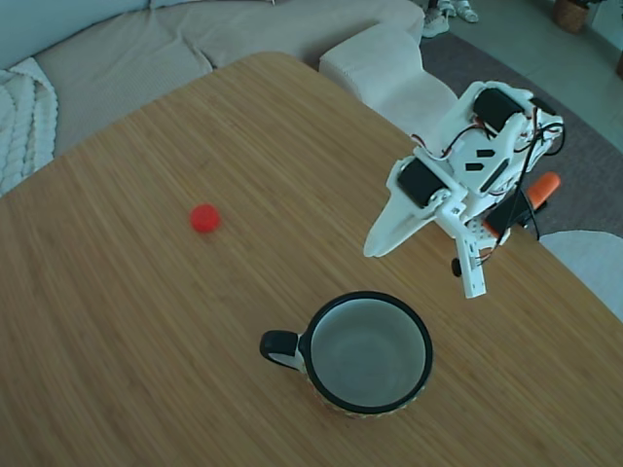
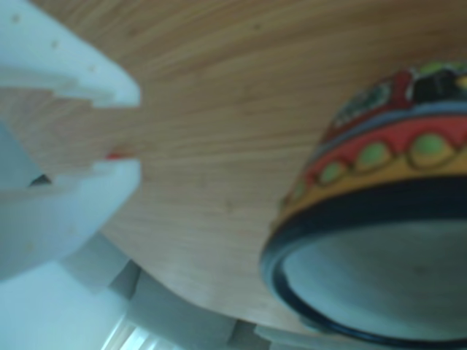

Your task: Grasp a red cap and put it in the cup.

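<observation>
A small red cap lies on the wooden table, left of centre in the fixed view. The cup, black-rimmed with a black handle and nothing inside, stands near the front edge. My white gripper hangs above the table, up and to the right of the cup, open with nothing between its fingers. In the other view the gripper enters from the left. A sliver of the red cap shows far off in the gap between the fingers, and the cup fills the right side, with its patterned wall blurred.
An orange clamp handle sticks out behind the arm at the table's right edge. A beige sofa runs along the far side. The table's curved edge falls away to a grey rug at the right.
</observation>
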